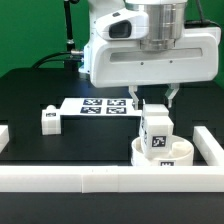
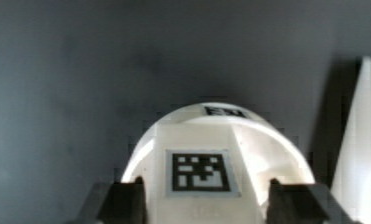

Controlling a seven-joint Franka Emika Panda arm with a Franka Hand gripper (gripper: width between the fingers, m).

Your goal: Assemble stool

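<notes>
Front rail (image 1: 100, 180): one long white border rail across the foreground of the exterior view, nearest the camera; plain, no writing.
Table (image 1: 30, 100): one black surface with everything else standing on it.
Arm (image 1: 130, 45): one white robot arm hanging over the exterior view's right half; no brand can be read on it.
Side rails: two more, which makes three rails counted. They are the right rail (image 1: 212, 145) along the exterior view's right and the short end of a left rail (image 1: 4, 135) at its left edge.
Marker board (image 1: 100, 105): one flat white sheet mid-table, behind the seat, printed with several black square tags; too small to count exactly.
Seat (image 1: 180, 155): one thick round white disc in the corner where the front rail meets the right rail, near both. A dark tag sits on its side wall.
Legs: two counted.
Held leg (image 1: 157, 132) (image 2: 200, 150): stands upright on top of the seat with one square black-and-white tag on its face. Whether it sits in a socket cannot be told.
Loose leg (image 1: 48, 120): alone on the table at the exterior view's left, well apart from the seat and just beside the marker board's end. It also carries a tag.
Gripper (image 1: 154, 103) (image 2: 203, 200): one, closed on the held leg's upper part, with a finger against each side.
Writing: one small dark print on the seat's rounded edge in the wrist view, too blurred to read. The tags are patterns only.
</notes>
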